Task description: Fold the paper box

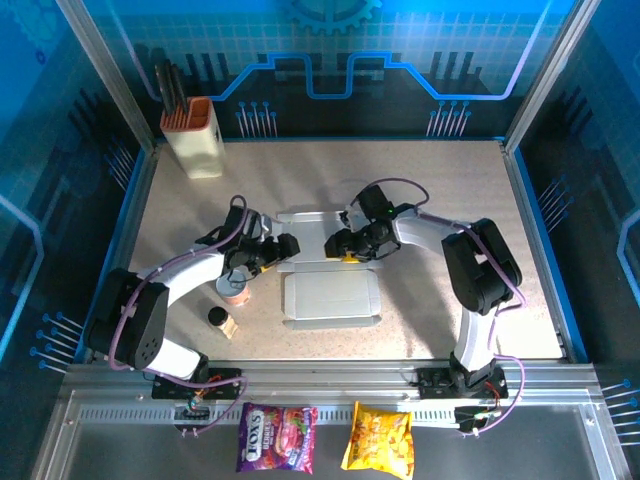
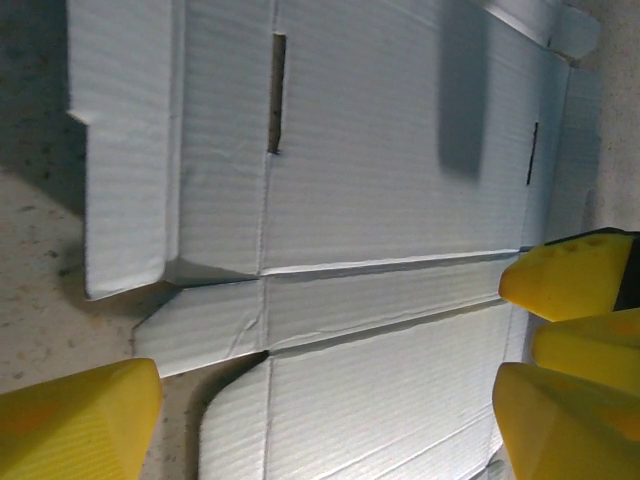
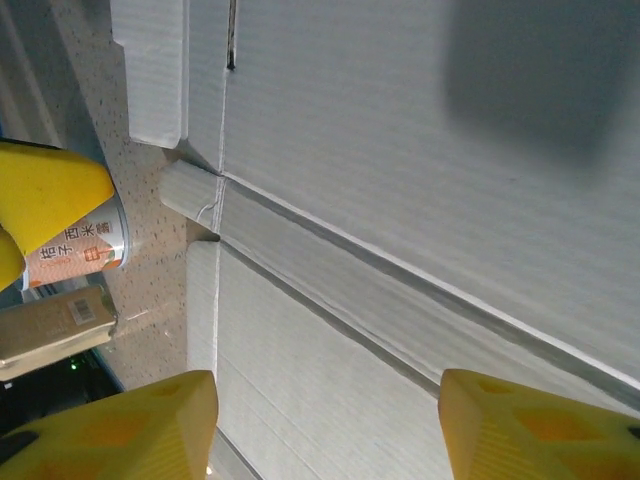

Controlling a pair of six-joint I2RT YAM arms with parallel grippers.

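Note:
The paper box (image 1: 330, 290) lies as a flat white-grey creased sheet in the middle of the table, its far panel between the two arms. My left gripper (image 1: 283, 247) hovers at the sheet's left edge and my right gripper (image 1: 345, 245) over its middle crease, tips facing each other. In the left wrist view the box (image 2: 380, 150) spreads under my open left gripper (image 2: 325, 420), with slots and a raised side flap showing. In the right wrist view the box (image 3: 400, 130) lies beneath my open right gripper (image 3: 325, 420). Neither pair of yellow fingers (image 3: 140, 430) holds anything.
A tall cream holder (image 1: 195, 135) with an orange top stands at the back left. A small can (image 1: 235, 290) and a little black-capped item (image 1: 220, 320) sit left of the sheet. Two snack bags (image 1: 277, 437) lie on the front rail. The enclosure walls ring the table.

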